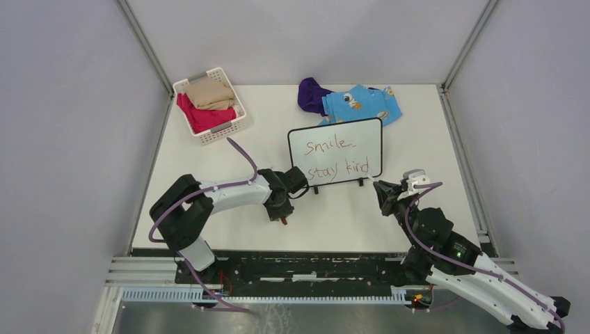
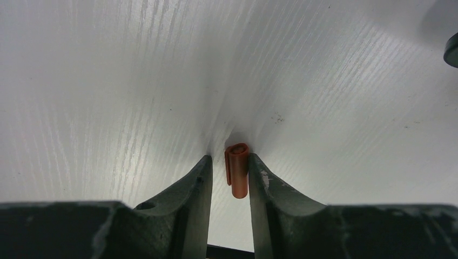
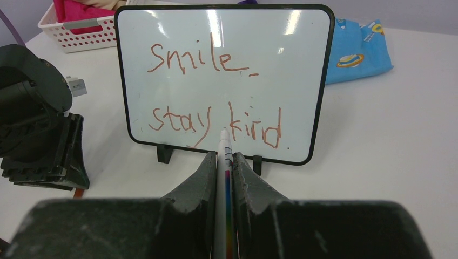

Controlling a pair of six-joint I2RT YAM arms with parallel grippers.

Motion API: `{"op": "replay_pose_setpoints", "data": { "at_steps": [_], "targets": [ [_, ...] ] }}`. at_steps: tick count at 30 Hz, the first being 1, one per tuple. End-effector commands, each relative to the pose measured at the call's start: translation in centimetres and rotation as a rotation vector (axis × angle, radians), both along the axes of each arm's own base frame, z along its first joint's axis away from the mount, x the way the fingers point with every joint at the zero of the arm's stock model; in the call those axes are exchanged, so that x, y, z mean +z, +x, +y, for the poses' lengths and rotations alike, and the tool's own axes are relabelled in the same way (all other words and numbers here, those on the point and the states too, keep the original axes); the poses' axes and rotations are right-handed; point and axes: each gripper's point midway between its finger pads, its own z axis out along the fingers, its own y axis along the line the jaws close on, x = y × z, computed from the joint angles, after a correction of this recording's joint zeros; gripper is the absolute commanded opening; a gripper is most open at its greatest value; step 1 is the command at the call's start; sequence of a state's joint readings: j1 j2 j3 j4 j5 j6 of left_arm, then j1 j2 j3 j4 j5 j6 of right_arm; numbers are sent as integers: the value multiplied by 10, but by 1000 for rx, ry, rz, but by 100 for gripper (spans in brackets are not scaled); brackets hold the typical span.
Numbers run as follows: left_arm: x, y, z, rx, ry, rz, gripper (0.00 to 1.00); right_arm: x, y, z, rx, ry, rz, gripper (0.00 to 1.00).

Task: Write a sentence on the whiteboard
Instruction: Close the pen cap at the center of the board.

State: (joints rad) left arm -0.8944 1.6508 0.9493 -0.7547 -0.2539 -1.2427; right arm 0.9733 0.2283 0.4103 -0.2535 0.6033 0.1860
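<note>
The whiteboard (image 1: 369, 139) (image 3: 302, 81) stands upright on two black feet at mid-table. The sentence (image 1: 327, 146) (image 3: 200, 56) reads "smile" over "stay kind" in reddish-brown marker. My right gripper (image 1: 381, 188) (image 3: 224, 156) is shut on a white marker (image 3: 223, 143) with a rainbow stripe. Its tip points at the board's lower edge; I cannot tell whether it touches. My left gripper (image 1: 280, 214) (image 2: 229, 159) points down at the table. An orange marker cap (image 2: 237, 172) (image 1: 283, 221) sits between its fingers, against the right finger (image 2: 264, 183), with a gap to the left one.
A white slatted basket (image 1: 221, 132) (image 3: 75, 32) with folded beige and pink clothes sits at the back left. A purple cloth (image 1: 311, 94) and a blue patterned cloth (image 1: 365, 103) (image 3: 356, 51) lie behind the board. The left arm's black wrist (image 3: 32, 124) is left of the board.
</note>
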Motion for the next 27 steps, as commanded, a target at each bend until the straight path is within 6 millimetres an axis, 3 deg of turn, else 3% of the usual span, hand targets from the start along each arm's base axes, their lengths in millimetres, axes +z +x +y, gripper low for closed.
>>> {"op": "replay_pose_setpoints", "data": {
  "at_steps": [1,7,14,16,17,19,22,27],
  "targets": [
    [-26,-16,16,-31,73,51,36,5,2,-1,-18,15,-12,0],
    [-29,-18,15,-38,66,52,31,6,3,1,-11,9,-9,0],
    [-26,-17,15,-36,62,40,15,7,3,2,-9,2,-10,0],
    [-21,-13,14,-35,55,20,3,8,3,3,-8,-1,-12,0],
    [-17,-11,14,-32,51,4,2,9,3,3,-8,0,-13,0],
    [-4,-2,12,-36,37,-42,2,11,4,3,-7,-2,-15,0],
    [31,18,10,-28,-13,-152,2,15,4,3,-5,-7,-23,0],
    [123,61,18,-5,-121,-425,2,29,6,6,6,-16,-52,0]
  ]
}}
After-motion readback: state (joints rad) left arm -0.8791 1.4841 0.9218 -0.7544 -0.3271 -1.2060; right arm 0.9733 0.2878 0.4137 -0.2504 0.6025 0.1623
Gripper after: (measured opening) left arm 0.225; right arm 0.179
